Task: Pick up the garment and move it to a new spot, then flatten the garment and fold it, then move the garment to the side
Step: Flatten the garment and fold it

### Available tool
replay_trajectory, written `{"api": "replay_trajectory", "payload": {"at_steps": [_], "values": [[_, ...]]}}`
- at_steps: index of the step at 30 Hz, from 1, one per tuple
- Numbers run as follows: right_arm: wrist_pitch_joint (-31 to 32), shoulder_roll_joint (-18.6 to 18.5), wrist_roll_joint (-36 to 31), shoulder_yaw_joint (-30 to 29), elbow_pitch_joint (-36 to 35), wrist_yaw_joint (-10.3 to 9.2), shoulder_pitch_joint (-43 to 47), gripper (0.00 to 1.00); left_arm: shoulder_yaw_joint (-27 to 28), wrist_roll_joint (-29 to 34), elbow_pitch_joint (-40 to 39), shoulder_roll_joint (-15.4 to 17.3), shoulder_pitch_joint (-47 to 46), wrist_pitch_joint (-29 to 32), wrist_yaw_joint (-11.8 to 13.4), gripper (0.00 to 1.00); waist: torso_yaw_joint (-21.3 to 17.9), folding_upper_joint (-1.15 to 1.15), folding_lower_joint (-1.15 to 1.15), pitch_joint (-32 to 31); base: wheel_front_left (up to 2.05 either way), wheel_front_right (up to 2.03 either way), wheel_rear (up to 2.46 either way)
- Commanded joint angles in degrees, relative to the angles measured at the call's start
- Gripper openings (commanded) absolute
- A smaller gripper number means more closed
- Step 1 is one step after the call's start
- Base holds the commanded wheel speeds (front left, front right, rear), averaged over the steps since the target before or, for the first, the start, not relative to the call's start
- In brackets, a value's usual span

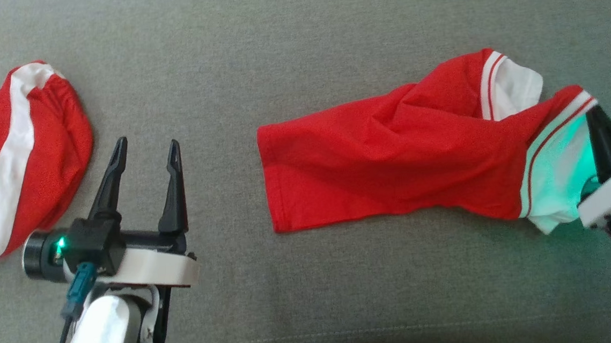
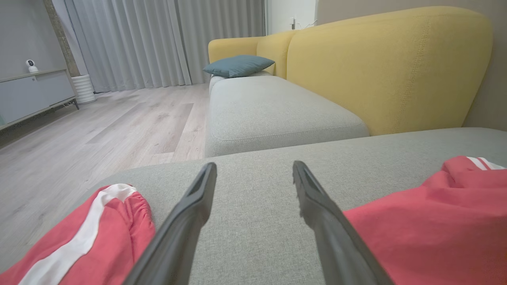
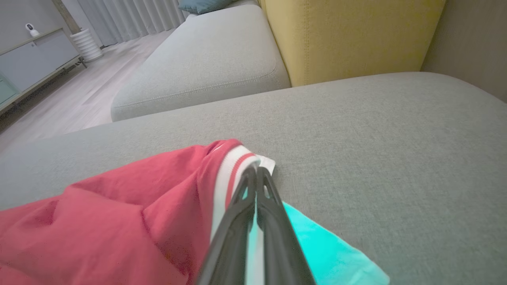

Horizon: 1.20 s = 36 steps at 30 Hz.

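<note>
Free passage in the middle
The bare sofa cushion (image 1: 212,65) lay open between the red shorts (image 1: 19,154) and the red T-shirt (image 1: 380,161); the yellow backrest (image 2: 388,67) closed the far side.

Left gripper (image 2: 253,174): fingers parted, over grey cushion (image 2: 257,221). Red garment (image 2: 427,225) at 4 o'clock; red white-striped cloth (image 2: 91,237) at 8; yellow sofa back (image 2: 388,67) at 1; blue pillow (image 2: 237,65) at 12.

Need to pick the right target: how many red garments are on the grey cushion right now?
2. One red-and-white garment lies at the far left, beside the open left gripper; the other, a red shirt, lies centre-right, its sleeve pinched by the right gripper.
</note>
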Motion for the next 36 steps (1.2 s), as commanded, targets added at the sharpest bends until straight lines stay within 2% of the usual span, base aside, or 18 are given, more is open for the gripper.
{"api": "replay_trajectory", "payload": {"at_steps": [1,2,3,7,10,14,24,36], "values": [[-1.04,-1.9,0.33,1.2,-1.01,-0.04,-2.26,0.0,1.77,0.03,-1.51,0.67,-2.51,-0.64,-0.03,1.0,0.4,0.0,0.0,0.49,0.0,0.0,0.0],[-1.93,-2.01,0.27,1.4,0.88,-0.04,-3.13,0.44,1.75,0.06,-1.47,0.6,-2.64,-0.64,-0.05,1.0,0.53,0.0,0.0,0.66,0.0,0.0,0.0],[-2.75,-2.03,0.2,1.55,2.74,-0.04,-3.91,1.0,1.75,0.06,-1.42,0.54,-2.72,-0.65,-0.07,1.0,0.63,0.0,0.0,0.77,0.0,0.0,0.0],[-8.99,-2.21,-2.37,1.46,6.37,-0.04,-5.82,1.0,1.88,0.08,-1.18,0.34,-2.66,-0.67,-0.02,1.0,0.88,0.0,0.0,0.58,0.0,0.0,0.0],[-14.61,-2.03,-6.4,1.75,5.28,-0.04,-5.63,1.0,2.22,0.09,-1.19,0.31,-2.05,-0.67,0.18,1.0,0.65,0.0,0.0,-0.19,0.0,0.0,0.0],[-17.59,0.07,-8.47,4.09,0.8,-0.04,-3.65,1.0,2.7,-0.05,-1.14,0.42,-0.97,-0.68,0.33,1.0,0.12,0.0,0.0,-1.78,0.0,0.0,0.0],[-14.06,4.88,-9.41,8.23,-11.56,-0.04,6.29,1.0,2.76,-0.26,-1.01,0.7,1.45,-0.68,0.46,1.0,-0.97,0.0,0.0,-5.2,0.0,0.0,0.0],[-12.33,7.26,-8.65,8.41,-15.05,-0.04,11.17,1.0,2.03,-0.73,-0.76,0.78,2.86,-0.59,0.74,1.0,-1.51,0.0,0.0,-6.09,0.0,0.0,0.0]]}}
